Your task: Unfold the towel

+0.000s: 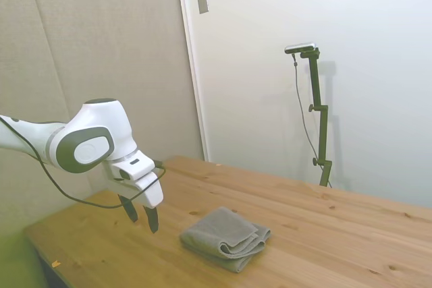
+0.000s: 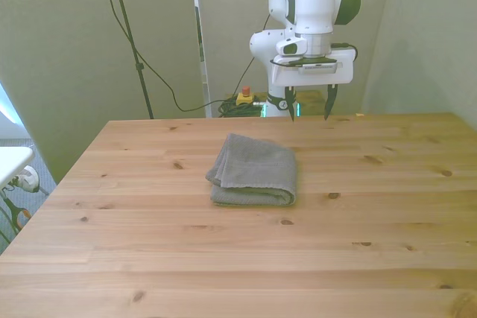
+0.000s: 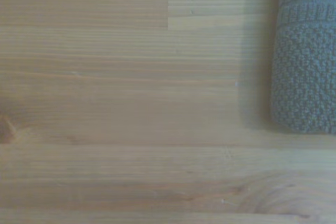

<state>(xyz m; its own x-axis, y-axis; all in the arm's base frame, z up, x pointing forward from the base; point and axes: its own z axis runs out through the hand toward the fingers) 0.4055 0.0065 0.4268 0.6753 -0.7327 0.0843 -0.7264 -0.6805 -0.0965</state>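
The gripper is held above the wooden table, its two dark fingers spread wide apart with nothing between them, as is seen plainly in the front view. It is carried clear of the tabletop, pointing downward, near the table's far edge in the front view. The towel is left folded on the table, beside the gripper and apart from it; in the front view it lies near the middle of the table, with layered edges bunched toward the front view's left. In the wrist view, only an edge of the grey terry cloth is caught, with bare wood beside it.
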